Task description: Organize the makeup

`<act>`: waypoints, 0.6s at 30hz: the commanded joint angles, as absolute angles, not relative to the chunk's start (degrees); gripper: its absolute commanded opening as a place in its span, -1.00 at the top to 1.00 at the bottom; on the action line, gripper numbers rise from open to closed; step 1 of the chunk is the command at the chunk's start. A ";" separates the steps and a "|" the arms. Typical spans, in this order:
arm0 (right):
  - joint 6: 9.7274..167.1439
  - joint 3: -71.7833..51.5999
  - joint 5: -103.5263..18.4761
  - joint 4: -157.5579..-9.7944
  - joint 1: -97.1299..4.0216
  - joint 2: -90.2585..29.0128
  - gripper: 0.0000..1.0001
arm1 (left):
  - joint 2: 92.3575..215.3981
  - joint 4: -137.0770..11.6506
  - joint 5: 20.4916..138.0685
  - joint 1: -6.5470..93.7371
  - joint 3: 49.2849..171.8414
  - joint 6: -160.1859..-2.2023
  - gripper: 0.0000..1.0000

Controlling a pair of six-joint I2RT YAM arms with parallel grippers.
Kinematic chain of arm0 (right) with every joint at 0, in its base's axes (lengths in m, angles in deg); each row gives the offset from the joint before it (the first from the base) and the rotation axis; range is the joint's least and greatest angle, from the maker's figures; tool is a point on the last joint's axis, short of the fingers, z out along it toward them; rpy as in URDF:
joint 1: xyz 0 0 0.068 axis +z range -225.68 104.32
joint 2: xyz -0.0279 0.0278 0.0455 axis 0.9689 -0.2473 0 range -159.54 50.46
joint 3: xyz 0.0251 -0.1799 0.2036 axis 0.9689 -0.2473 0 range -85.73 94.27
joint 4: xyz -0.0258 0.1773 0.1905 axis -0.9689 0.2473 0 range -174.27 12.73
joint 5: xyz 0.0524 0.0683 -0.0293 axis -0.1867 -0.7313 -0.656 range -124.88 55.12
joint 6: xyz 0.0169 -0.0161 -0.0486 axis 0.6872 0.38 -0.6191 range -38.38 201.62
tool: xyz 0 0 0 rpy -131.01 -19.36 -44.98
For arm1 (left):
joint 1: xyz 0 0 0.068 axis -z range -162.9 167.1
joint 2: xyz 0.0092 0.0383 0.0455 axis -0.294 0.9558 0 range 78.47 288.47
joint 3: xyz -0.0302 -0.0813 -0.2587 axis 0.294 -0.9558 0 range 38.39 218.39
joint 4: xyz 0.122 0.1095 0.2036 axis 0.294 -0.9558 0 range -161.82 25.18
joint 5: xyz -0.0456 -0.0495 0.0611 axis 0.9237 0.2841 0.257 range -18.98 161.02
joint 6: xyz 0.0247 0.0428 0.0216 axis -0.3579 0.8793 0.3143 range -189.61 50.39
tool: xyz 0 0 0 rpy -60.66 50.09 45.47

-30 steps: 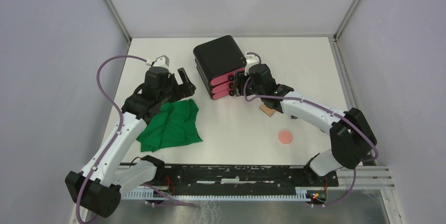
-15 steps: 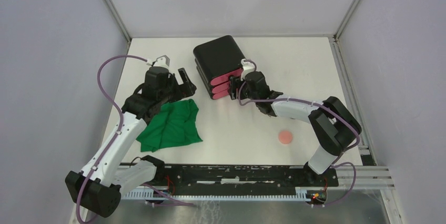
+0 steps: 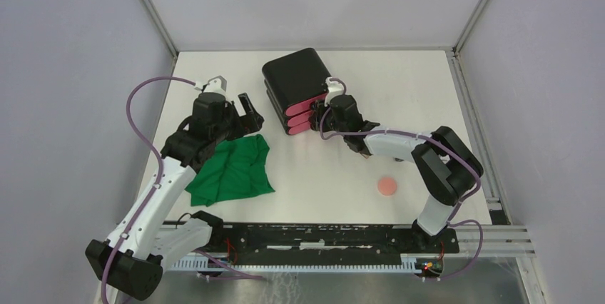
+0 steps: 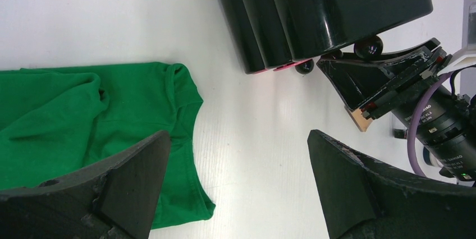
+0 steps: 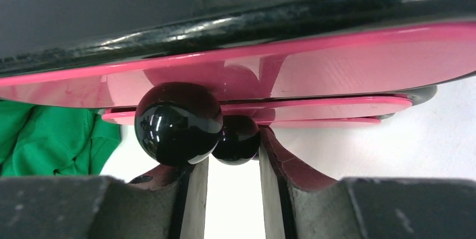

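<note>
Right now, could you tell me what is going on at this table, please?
The right gripper is at the front of the box, its fingers on either side of a drawer knob; whether it actually grips is unclear. The left gripper hovers open by the far edge of the cloth, holding nothing. A pink puff lies loose on the table.

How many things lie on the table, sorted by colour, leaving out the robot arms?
Green: 1, the cloth
Pink: 1, the round puff
Tan: 1, the pad, mostly hidden
Black: at least 2, the box with pink drawers and a small item by the right arm
Total: at least 5
</note>
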State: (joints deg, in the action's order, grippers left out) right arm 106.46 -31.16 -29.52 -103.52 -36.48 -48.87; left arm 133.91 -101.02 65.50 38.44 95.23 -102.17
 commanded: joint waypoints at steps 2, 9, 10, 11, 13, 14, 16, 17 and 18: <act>107.16 -30.86 -29.02 -105.23 -36.67 -46.75 0.47 | 132.71 -100.36 64.67 38.13 96.80 -99.87 -0.99; 108.33 -35.48 -28.51 -103.47 -36.66 -41.07 0.59 | 133.37 -99.72 64.95 38.19 96.31 -99.68 -0.99; 108.82 -36.20 -28.47 -102.72 -36.66 -40.10 0.60 | 133.52 -99.65 64.95 38.20 96.31 -99.55 -0.99; 109.14 -36.84 -28.66 -101.89 -36.66 -39.18 0.60 | 133.73 -99.48 64.95 38.23 96.27 -99.50 -0.99; 109.65 -38.36 -28.99 -100.61 -36.50 -37.01 0.61 | 134.07 -98.98 65.01 38.19 95.97 -99.50 -0.99; 110.00 -39.44 -29.04 -100.30 -36.48 -35.93 0.61 | 134.29 -98.62 65.22 38.20 95.83 -99.50 -0.98; 110.62 -41.16 -29.33 -99.06 -36.37 -33.75 0.60 | 134.82 -98.12 65.75 38.19 95.72 -99.52 -0.99; 111.01 -42.09 -29.49 -98.48 -36.39 -32.70 0.60 | 135.07 -97.94 65.97 38.19 95.70 -99.54 -0.99; 111.43 -42.96 -29.71 -98.04 -36.33 -31.74 0.60 | 135.26 -97.81 66.12 38.22 95.71 -99.55 -0.99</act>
